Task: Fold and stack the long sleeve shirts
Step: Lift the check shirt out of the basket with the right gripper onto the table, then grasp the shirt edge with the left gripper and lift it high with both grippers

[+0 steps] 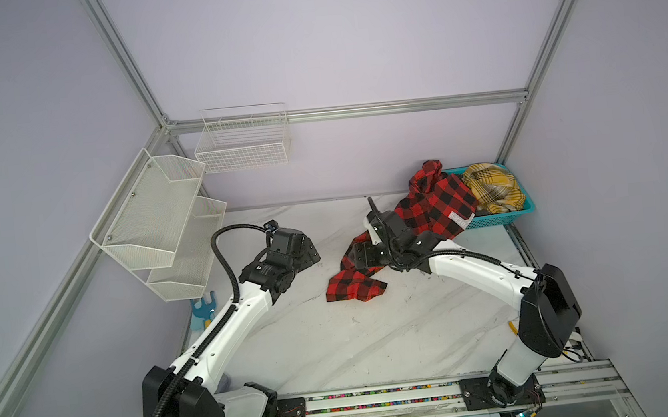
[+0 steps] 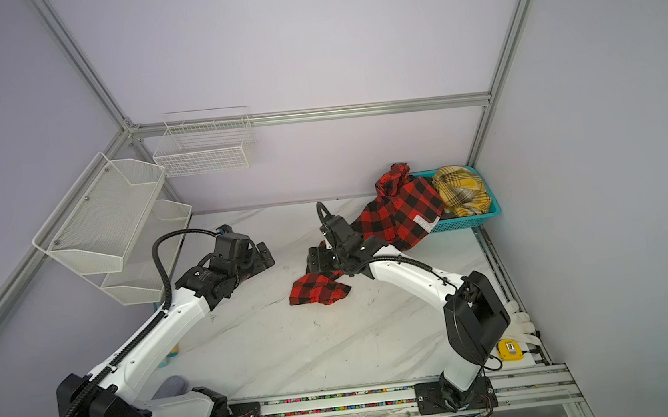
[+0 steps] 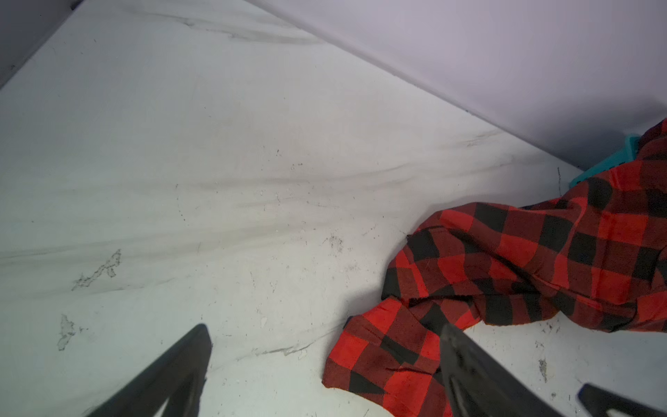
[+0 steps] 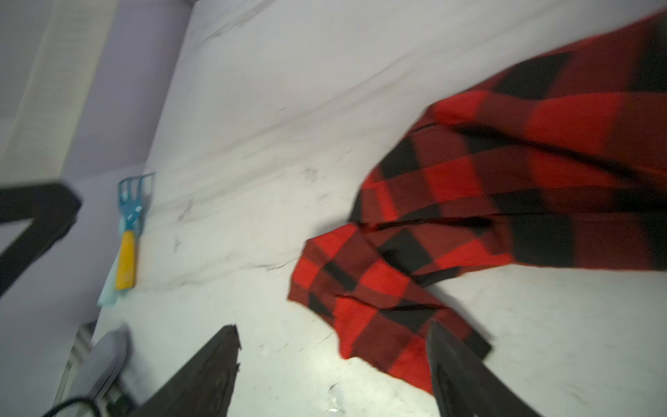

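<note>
Right gripper [image 4: 334, 328], fingers spread wide and gripping nothing, hovers over the loose end of one red-and-black check shirt [image 1: 428, 208] near the middle of the marbled tabletop [image 1: 337, 343]. Its wrist view is blurred, but bare tabletop and a corner of cloth show between the fingers. Left gripper [image 3: 326, 330], its fingers likewise well apart and empty, hangs left of the middle, near the same loose end, which lies flat on the tabletop.

The shirt is crumpled into one long band, and its axis runs diagonally. One end is heaped over the rim of a single teal basket [image 1: 504, 218] at the tabletop's far right corner. The other end points toward the near left corner and stops about mid-table. A white patch with lettering [image 1: 460, 218] shows on the part draped down the basket's front wall.

Inside the basket sits one mustard-yellow plaid garment [image 1: 493, 188], bunched into a ball with no clear direction.

At the tabletop's left edge lies one small blue tool with a yellow handle [image 4: 129, 231], the handle toward the near edge. Off the tabletop, one white two-tier mesh shelf [image 1: 149, 219] hangs on the left wall and one white wire basket [image 1: 242, 143] on the back wall.
</note>
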Robot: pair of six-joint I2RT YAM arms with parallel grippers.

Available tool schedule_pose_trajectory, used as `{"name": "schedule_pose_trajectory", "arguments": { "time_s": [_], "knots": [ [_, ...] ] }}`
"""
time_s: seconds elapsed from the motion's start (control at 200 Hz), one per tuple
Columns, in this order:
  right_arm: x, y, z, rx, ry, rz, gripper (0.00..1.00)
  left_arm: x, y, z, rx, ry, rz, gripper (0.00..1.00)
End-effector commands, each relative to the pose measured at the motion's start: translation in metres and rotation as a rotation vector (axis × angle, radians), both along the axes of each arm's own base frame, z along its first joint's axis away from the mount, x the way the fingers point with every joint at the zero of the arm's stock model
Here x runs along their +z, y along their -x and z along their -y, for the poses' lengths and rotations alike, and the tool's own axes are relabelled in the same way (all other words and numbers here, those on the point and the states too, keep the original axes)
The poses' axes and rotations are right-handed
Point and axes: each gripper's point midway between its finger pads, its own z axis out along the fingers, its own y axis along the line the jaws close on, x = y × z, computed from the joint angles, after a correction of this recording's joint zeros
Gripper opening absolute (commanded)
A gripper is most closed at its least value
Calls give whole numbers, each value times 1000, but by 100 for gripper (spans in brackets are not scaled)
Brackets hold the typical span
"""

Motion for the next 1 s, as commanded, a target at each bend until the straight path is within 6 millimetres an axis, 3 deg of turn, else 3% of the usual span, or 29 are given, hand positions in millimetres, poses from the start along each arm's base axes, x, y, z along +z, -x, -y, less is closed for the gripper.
{"name": "schedule_pose_trajectory", "arguments": {
  "time_s": [0.0, 0.115, 0.23, 0.395, 0.58, 0.8, 0.92, 0.995],
  "knots": [
    [-9, -17, 68, -276, 52, -25, 83, -21, 2, 15, -36, 82, -45, 97],
    [-41, -23, 88, -377, 30, -101, 82, -23, 4, 21, -62, 105, -40, 97],
    [-62, -25, 84, -396, -64, -144, 73, -26, 6, 27, -96, 119, -40, 97],
    [-89, -24, 84, -438, -108, -177, 69, -49, 18, 47, -151, 144, -101, 96],
    [-100, -37, 69, -413, -233, -135, 60, -69, 28, 64, -170, 159, -146, 96],
    [-131, -59, 64, -429, -229, -144, 57, -56, 22, 68, -179, 163, -115, 96],
    [-130, -70, 63, -436, -247, -117, 56, -59, 22, 74, -194, 178, -127, 96],
    [-126, -77, 62, -439, -243, -103, 47, -70, 25, 82, -210, 194, -155, 97]
  ]
}}
